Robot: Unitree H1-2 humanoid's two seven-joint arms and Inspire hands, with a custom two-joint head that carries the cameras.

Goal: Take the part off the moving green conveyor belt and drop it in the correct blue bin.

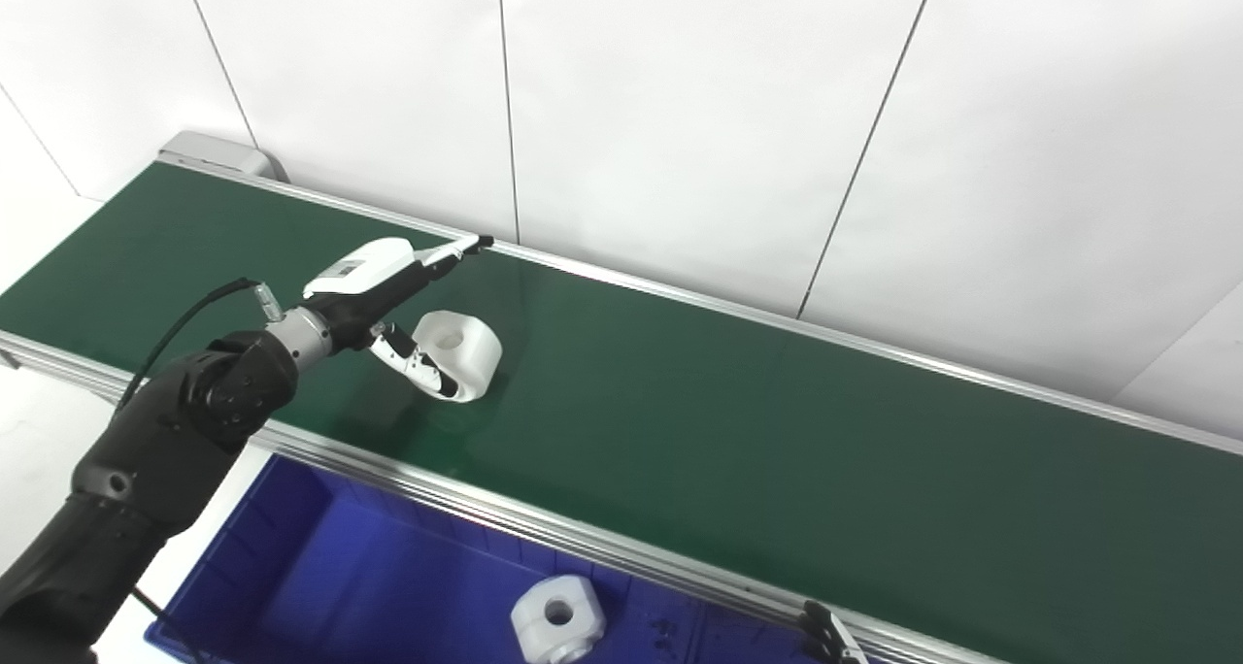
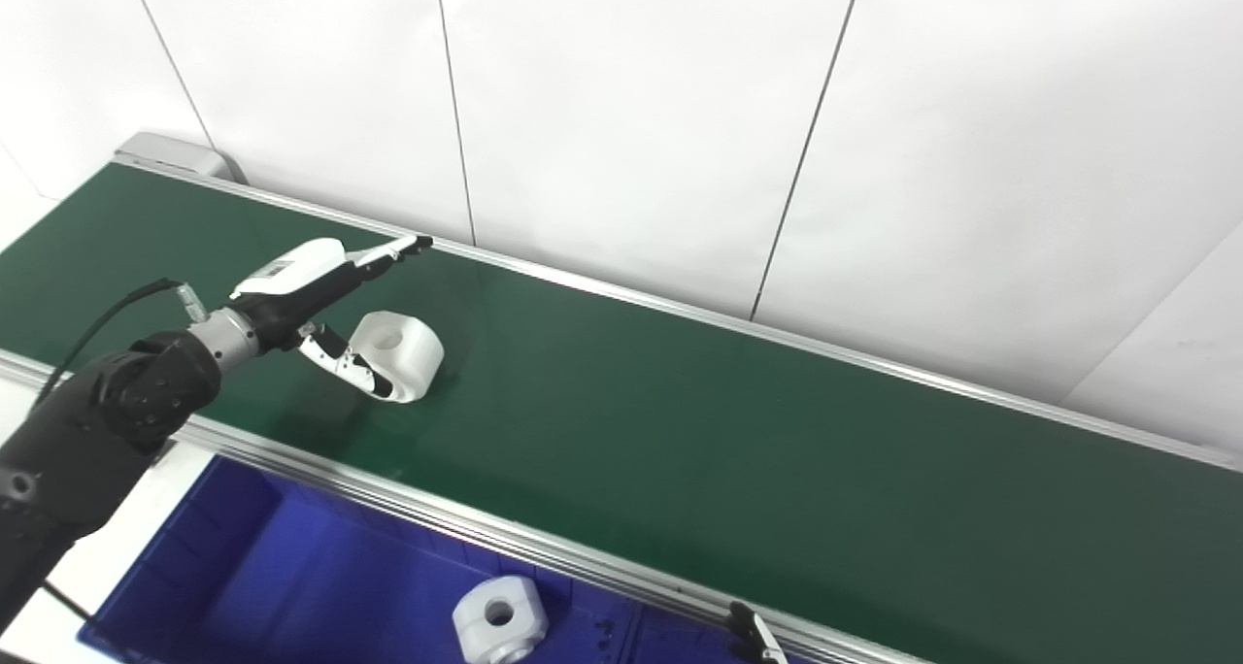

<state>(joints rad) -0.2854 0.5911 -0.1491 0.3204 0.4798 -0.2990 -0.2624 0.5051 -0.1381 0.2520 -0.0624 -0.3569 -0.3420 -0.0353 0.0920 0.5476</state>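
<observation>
A white cylindrical part (image 1: 462, 351) with a centre hole lies on the green conveyor belt (image 1: 777, 431), left of the middle. My left hand (image 1: 393, 285) is open beside it: the fingers reach out above and behind the part, and the thumb (image 1: 413, 365) lies against its near left side. The hand does not hold the part. Only a few fingertips of my right hand (image 1: 830, 635) show at the bottom edge, over the belt's near rail. A blue bin (image 1: 320, 577) stands below the belt's near rail.
A second white part with a hole (image 1: 557, 618) lies in the blue bin. The belt has metal rails along its near and far edges. A white panelled wall stands right behind the far rail. A black cable loops off my left wrist.
</observation>
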